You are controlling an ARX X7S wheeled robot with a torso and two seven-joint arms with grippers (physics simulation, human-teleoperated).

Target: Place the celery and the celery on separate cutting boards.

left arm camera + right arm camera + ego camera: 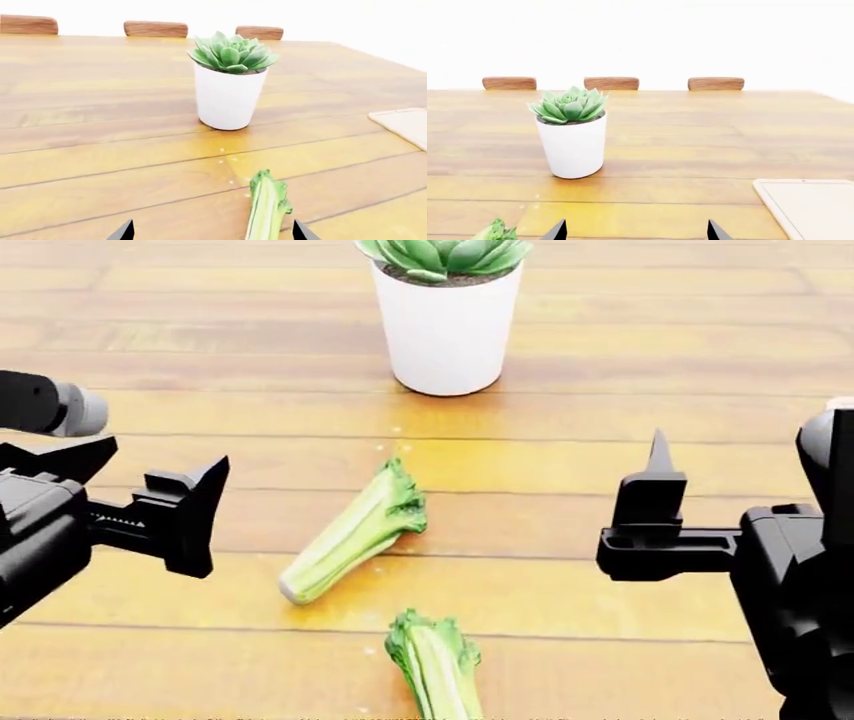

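Note:
Two celery bunches lie on the wooden table in the head view. One celery (354, 535) lies diagonally with its leafy top toward the pot. The other celery (438, 665) lies nearer me at the lower edge. My left gripper (187, 515) is open and empty, held above the table left of them. In the left wrist view a celery (268, 207) lies below and between the fingertips of the open gripper (212, 232). My right gripper (654, 505) is open and empty, right of the celery. One pale cutting board (814, 205) with a raised rim lies to the right and also shows in the left wrist view (407, 125). The other board is out of view.
A spiky succulent in a white pot (447, 325) stands on the table just beyond the celery; it also shows in the left wrist view (227, 95) and the right wrist view (572, 140). Wooden chair backs (612, 83) line the table's far edge.

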